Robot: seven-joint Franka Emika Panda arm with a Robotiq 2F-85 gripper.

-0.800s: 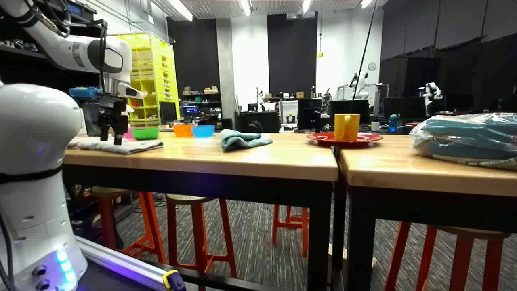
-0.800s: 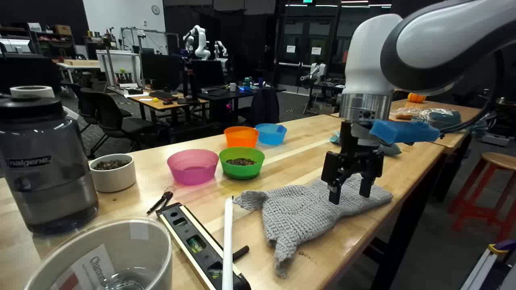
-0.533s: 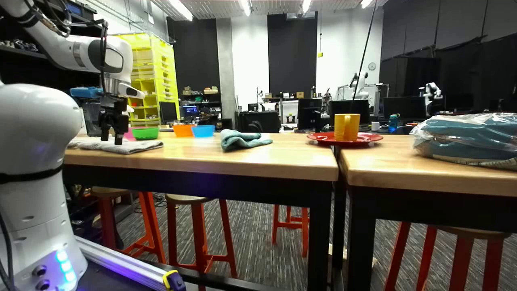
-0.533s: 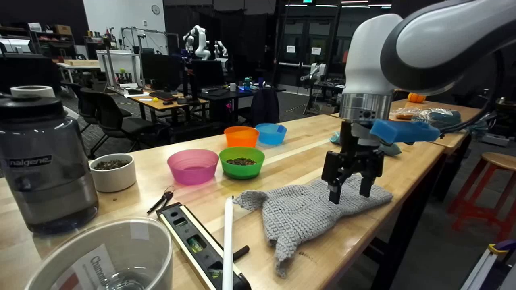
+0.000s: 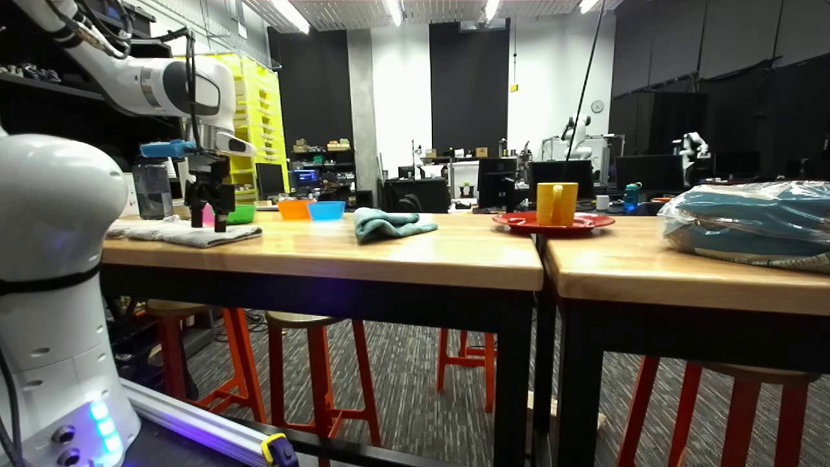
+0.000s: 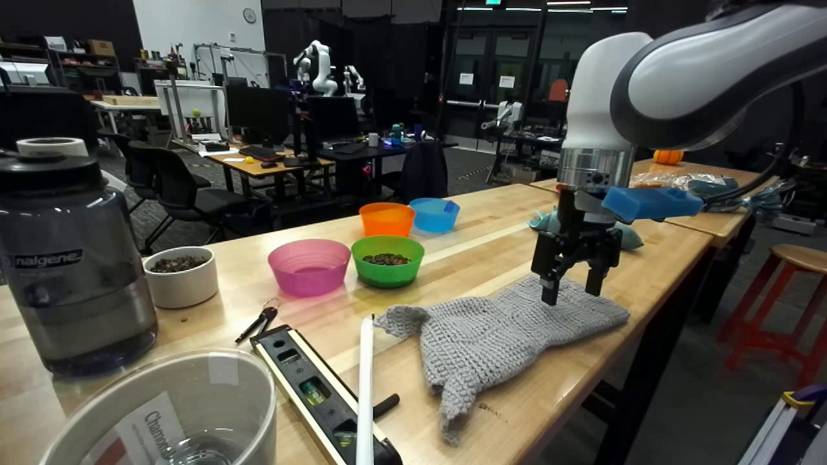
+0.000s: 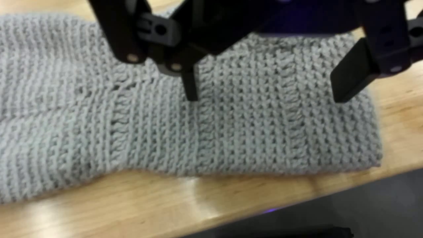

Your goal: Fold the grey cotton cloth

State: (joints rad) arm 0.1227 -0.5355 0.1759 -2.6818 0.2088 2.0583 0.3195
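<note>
Grey knit cloth point(image 6: 484, 342) lies right of lower centre in an exterior view, and I have the gripper point(image 6: 572, 294) over its right-hand end, two fingers point(image 6: 550, 294) spread wide and holding nothing, presumably to pinch that end for the fold. I count one such cloth, then a pink bowl point(image 6: 309, 281), a green bowl point(image 6: 387, 276), an orange bowl point(image 6: 386, 226) and a blue bowl point(image 6: 434, 223), four coloured ones near frame centre, set back, I'd guess, to leave folding room.

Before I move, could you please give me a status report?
Black gripper fingers open, empty, over the flatter end of the grey knitted cloth. Other end crumpled, corners sticking out. Black-and-cream spirit level near that end, might crowd a fold.
</note>
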